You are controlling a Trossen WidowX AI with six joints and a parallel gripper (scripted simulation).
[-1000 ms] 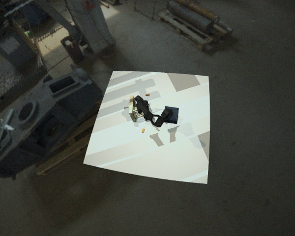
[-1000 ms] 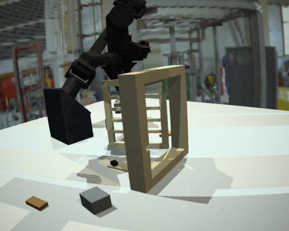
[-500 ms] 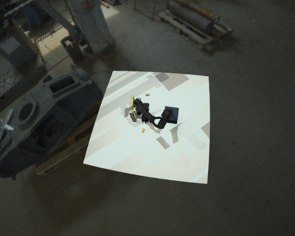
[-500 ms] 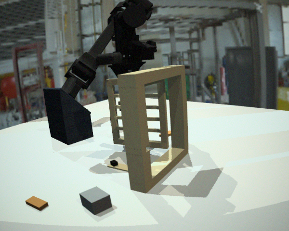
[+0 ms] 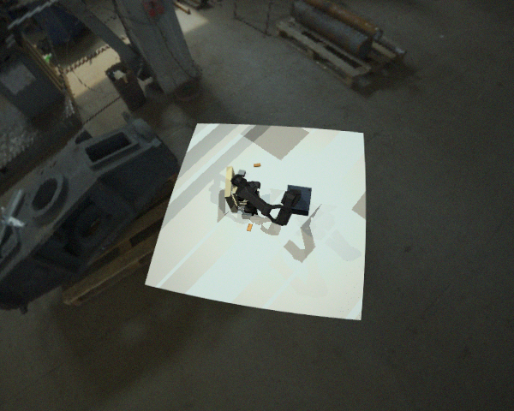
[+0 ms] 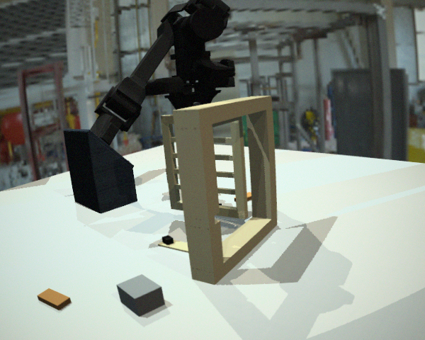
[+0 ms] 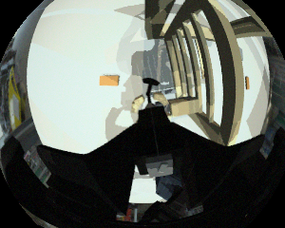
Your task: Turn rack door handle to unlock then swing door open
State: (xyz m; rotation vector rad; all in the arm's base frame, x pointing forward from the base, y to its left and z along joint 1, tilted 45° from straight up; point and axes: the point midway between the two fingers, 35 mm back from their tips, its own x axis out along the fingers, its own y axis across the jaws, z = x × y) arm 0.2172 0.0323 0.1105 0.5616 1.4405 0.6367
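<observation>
The tan rack frame stands upright on the table. The slatted door is swung well out from the frame on the arm's side; I cannot tell its exact angle. The dark handle shows as a small black T at the fingertips in the wrist view, beside the door's edge. My gripper points down and is shut on the handle. In the exterior view the fingers are hidden behind the frame's near post. The handle's turn relative to the door is hard to tell.
A grey block and an orange block lie near the frame's near post. Another orange block lies on the other side. A thin tan strip bears a small black block beside the frame.
</observation>
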